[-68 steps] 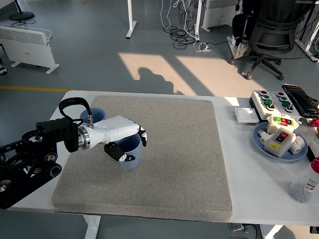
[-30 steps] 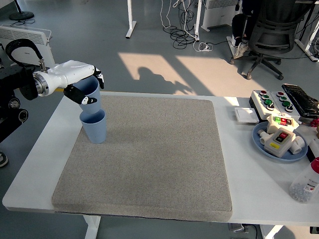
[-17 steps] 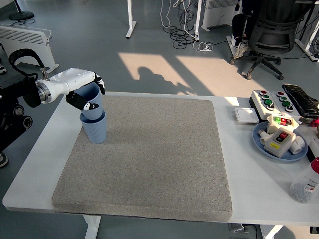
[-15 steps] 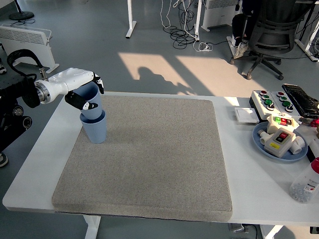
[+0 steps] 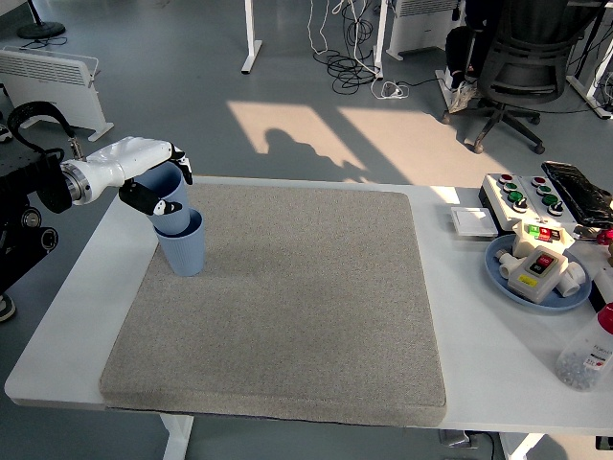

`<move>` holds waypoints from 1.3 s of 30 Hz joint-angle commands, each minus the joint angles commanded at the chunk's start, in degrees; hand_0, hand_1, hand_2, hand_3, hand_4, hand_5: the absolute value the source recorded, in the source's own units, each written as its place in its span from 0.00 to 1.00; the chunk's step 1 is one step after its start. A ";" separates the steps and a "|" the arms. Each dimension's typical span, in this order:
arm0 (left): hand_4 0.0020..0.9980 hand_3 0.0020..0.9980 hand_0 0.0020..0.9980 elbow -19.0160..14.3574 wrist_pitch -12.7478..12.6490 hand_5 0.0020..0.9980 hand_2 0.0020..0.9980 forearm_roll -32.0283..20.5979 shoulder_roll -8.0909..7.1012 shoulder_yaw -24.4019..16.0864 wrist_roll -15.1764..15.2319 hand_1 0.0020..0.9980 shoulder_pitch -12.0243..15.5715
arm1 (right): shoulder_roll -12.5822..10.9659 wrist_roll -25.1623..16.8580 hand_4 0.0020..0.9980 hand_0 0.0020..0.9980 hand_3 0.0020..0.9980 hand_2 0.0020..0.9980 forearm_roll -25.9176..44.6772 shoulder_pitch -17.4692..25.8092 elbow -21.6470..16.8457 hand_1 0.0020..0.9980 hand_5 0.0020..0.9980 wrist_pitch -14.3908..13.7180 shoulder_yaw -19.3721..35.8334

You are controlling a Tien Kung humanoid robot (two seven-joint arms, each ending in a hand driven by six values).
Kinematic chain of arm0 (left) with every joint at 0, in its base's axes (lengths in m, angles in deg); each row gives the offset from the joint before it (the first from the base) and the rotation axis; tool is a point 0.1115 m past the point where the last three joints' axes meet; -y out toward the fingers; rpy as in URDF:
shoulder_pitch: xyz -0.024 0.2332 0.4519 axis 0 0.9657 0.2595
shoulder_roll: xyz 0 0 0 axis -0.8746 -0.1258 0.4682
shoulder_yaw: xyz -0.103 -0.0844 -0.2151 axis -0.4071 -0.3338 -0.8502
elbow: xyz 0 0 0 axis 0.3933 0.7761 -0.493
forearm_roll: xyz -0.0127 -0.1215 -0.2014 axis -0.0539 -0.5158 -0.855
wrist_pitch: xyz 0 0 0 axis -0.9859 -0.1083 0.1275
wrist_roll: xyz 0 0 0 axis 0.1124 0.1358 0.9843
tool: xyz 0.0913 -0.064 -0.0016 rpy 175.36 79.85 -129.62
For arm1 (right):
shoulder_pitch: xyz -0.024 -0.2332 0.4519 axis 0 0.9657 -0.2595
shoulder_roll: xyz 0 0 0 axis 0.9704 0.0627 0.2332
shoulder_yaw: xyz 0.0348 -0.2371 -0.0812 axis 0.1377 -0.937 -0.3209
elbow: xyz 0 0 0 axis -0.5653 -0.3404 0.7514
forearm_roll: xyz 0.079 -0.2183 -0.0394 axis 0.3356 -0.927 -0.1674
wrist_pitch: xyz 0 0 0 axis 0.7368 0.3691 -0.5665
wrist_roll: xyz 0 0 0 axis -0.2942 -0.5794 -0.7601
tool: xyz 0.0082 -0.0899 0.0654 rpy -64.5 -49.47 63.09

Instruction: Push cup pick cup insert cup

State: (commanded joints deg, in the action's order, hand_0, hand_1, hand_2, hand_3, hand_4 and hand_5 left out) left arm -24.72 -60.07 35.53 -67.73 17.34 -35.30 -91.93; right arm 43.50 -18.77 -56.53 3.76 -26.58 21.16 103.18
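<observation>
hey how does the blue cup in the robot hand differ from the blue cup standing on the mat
The upper cup is gripped by the left robot hand; the lower cup is untouched by it. The upper cup leans slightly with its base sunk inside the lower cup, while the lower cup stands upright on the gray mat. Only the upper cup's top part shows; the lower cup's wall is fully visible. Both are the same plain blue and look alike in shape.

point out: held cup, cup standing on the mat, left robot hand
held blue cup (image 5: pixel 170 192), head view, on its side wall below the thumb
standing blue cup (image 5: pixel 182 251), head view, on its front wall
left robot hand (image 5: pixel 146 171), head view, middle of the hand, fingers wrapped round the held cup
</observation>
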 joint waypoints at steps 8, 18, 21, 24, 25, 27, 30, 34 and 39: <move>0.84 0.72 0.43 0.58 0.16 0.19 0.82 -0.69 0.18 0.19 0.68 0.63 0.08 | 0.02 -0.01 0.12 0.71 0.59 0.65 0.01 -0.09 0.01 0.64 0.41 -0.03 0.04; 0.95 0.91 0.82 1.68 -1.24 0.36 1.00 -1.59 0.53 0.64 1.27 0.89 0.21 | 0.01 -0.03 0.12 0.71 0.59 0.65 0.08 -0.11 -0.01 0.64 0.41 -0.04 -0.04; 0.95 0.91 0.82 1.85 -1.76 0.36 1.00 -1.84 0.58 0.67 1.31 0.89 0.31 | 0.03 -0.03 0.12 0.71 0.59 0.65 0.05 -0.07 -0.01 0.64 0.41 -0.05 -0.01; 0.96 0.96 0.87 1.85 -2.23 0.39 1.00 -2.02 0.55 0.53 1.34 0.92 0.51 | 0.05 -0.03 0.12 0.71 0.59 0.65 0.03 0.05 -0.02 0.64 0.41 -0.07 0.00; 0.96 0.96 0.87 1.83 -2.28 0.39 1.00 -2.04 0.54 0.49 1.32 0.92 0.59 | 0.06 -0.02 0.12 0.71 0.59 0.65 -0.01 0.10 -0.02 0.64 0.41 -0.07 0.03; 0.96 0.96 0.87 1.77 -2.35 0.39 1.00 -2.04 0.50 0.43 1.27 0.92 0.74 | 0.08 0.00 0.12 0.71 0.59 0.65 -0.06 0.18 -0.03 0.64 0.41 -0.07 0.07; 0.98 0.97 0.87 1.41 -2.97 0.42 1.00 -2.25 0.34 0.11 0.98 0.91 1.29 | 0.11 0.02 0.12 0.71 0.59 0.65 -0.09 0.36 -0.04 0.64 0.41 -0.09 0.11; 0.82 0.90 0.82 0.12 -6.47 0.54 0.99 -4.76 0.07 -1.66 -0.65 0.86 3.09 | 0.18 0.08 0.12 0.71 0.59 0.65 -0.22 0.59 -0.05 0.64 0.41 -0.07 0.20; 0.82 0.90 0.82 -2.79 -9.09 0.54 0.99 -9.94 -0.36 -7.18 -2.24 0.86 6.96 | 0.23 0.06 0.12 0.71 0.59 0.65 -0.05 0.89 -0.03 0.64 0.41 -0.12 0.17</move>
State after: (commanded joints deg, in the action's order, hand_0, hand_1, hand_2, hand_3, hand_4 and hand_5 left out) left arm -27.51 -69.15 25.58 -68.10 10.16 -37.54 -84.97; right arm 43.73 -18.71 -56.58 4.64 -26.61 21.04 103.35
